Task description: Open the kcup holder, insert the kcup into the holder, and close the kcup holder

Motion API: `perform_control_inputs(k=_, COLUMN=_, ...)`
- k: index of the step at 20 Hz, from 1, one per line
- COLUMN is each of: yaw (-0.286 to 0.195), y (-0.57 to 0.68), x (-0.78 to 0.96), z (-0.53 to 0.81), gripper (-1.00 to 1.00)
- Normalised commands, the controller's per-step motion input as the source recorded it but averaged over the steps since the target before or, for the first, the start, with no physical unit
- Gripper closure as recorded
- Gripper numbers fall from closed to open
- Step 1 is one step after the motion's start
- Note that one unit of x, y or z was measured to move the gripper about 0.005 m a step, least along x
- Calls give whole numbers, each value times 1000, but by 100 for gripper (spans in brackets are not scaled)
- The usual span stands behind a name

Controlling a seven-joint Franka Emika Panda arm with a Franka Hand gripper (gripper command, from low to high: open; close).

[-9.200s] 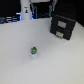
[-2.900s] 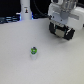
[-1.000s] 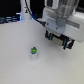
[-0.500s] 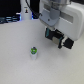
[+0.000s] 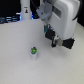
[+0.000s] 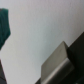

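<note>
The kcup [image 5: 33, 51], a small pale pod with a green top, stands upright on the white table in the exterior view. The black kcup holder [image 5: 66, 43] is to its right, mostly hidden behind my white arm [image 5: 59, 17]. Only a dark block with a pale strip shows. My gripper [image 5: 50, 38] hangs dark at the holder's left side, above and to the right of the kcup. The frames are too blurred to show how its jaws stand. The wrist view shows a dark box edge with a grey face [image 6: 62, 60] over the white table.
A white bottle-like object [image 5: 24, 12] and dark equipment stand at the back, at the exterior view's left. A teal shape [image 6: 4, 27] shows at the wrist view's edge. The white table [image 5: 20, 67] spreads around the kcup.
My arm came down over the holder and shifted toward the exterior view's left and nearer the kcup. The black part now shows lower in the view. The kcup has not moved.
</note>
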Motion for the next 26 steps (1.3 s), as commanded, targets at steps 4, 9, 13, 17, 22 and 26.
perform_control_inputs(k=4, yaw=-279, y=-351, x=-322, z=-111, gripper=-100)
perform_control_inputs(k=9, yaw=-269, y=-391, x=-345, z=-287, gripper=-100)
perform_control_inputs(k=13, yaw=-264, y=-435, x=-343, z=-407, gripper=-100)
perform_control_inputs(k=17, yaw=-265, y=-446, x=-325, z=-452, gripper=-100)
perform_control_inputs(k=22, yaw=-267, y=-453, x=-229, z=-415, gripper=-100)
perform_control_inputs(k=26, yaw=-258, y=-341, x=27, z=-276, gripper=-100)
